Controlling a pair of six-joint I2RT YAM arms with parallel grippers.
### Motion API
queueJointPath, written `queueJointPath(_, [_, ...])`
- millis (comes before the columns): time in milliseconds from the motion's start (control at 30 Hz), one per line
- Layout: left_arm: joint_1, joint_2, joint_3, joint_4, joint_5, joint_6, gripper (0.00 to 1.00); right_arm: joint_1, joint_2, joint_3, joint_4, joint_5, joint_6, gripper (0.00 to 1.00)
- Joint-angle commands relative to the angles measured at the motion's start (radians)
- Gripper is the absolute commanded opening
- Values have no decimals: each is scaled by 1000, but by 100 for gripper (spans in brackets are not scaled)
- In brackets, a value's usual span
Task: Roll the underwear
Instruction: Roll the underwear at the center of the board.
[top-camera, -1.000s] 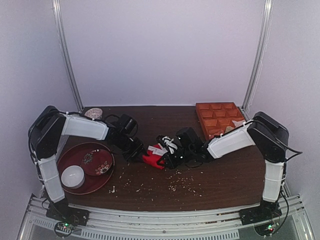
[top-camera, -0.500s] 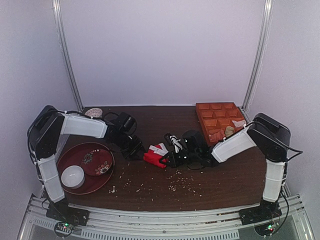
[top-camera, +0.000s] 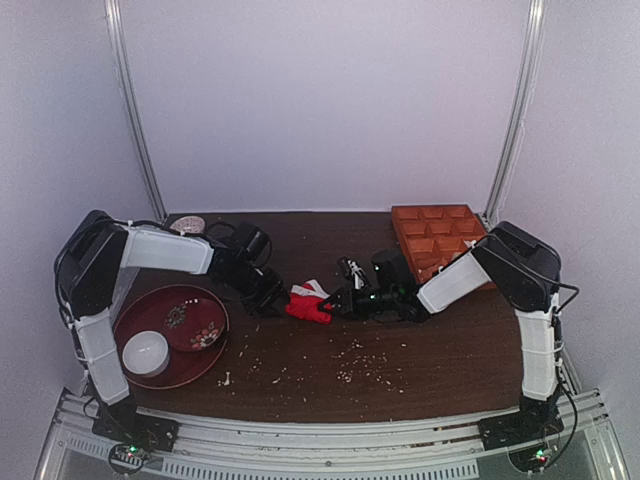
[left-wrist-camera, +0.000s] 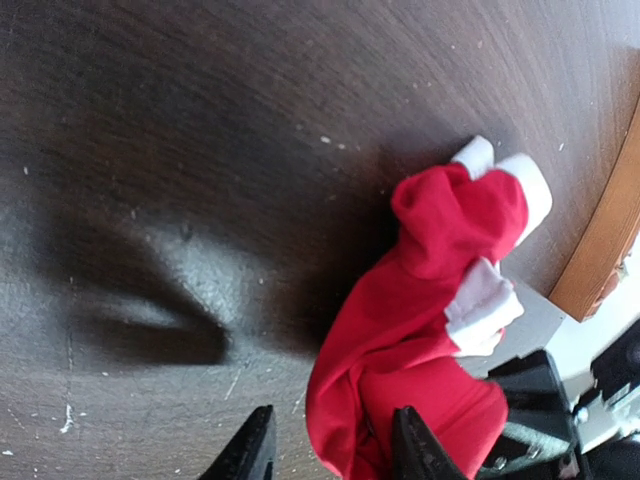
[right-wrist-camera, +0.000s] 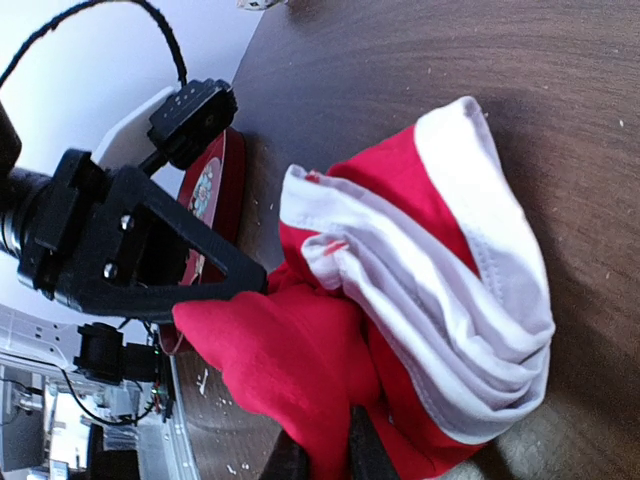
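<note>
Dark brown surface (top-camera: 300, 385) before me, and at its middle the underwear (top-camera: 308, 306) lies bunched, long axis left to right, between both arms, the right end effector (top-camera: 336, 302) clamped on its right end, the left end effector (top-camera: 277, 300) spread around its left edge, the bundle tighter than a second ago.

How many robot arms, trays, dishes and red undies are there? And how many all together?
Robot arms: 2 (left arm, right arm)
Trays: 2 (round red tray, orange compartment tray)
Dishes: 3 (white bowl, patterned plate, small back-left dish)
Red underwear: 1
Total: 8
</note>
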Motion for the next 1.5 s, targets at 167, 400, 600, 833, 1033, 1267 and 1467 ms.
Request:
queueJointPath(167, [21, -53, 28, -42, -36, 39, 48, -37, 63, 62, -15, -79, 122, 0])
queueJointPath(400, [53, -106, 29, -82, -90, 64, 49, -47, 70, 113, -120, -114, 104, 0])
queueJointPath(600, [77, -157, 4, -77, -116, 101, 48, -50, 79, 166, -253, -112, 64, 0])
queueJointPath(833, [67, -145, -23, 37, -61, 102, 48, -51, 84, 208, -392, -88, 39, 0])
queueJointPath(1033, [43, -112, -9, 122, -18, 119, 46, -53, 83, 249, -505, -62, 9, 0])
queueJointPath(1267, [-2, -38, 33, 141, 27, 122, 45, -53, 88, 260, -515, -60, 7, 0])
queueJointPath(1467, [-13, -2, 71, 68, -1, 129, 44, -53, 84, 264, -526, -59, -3, 0])
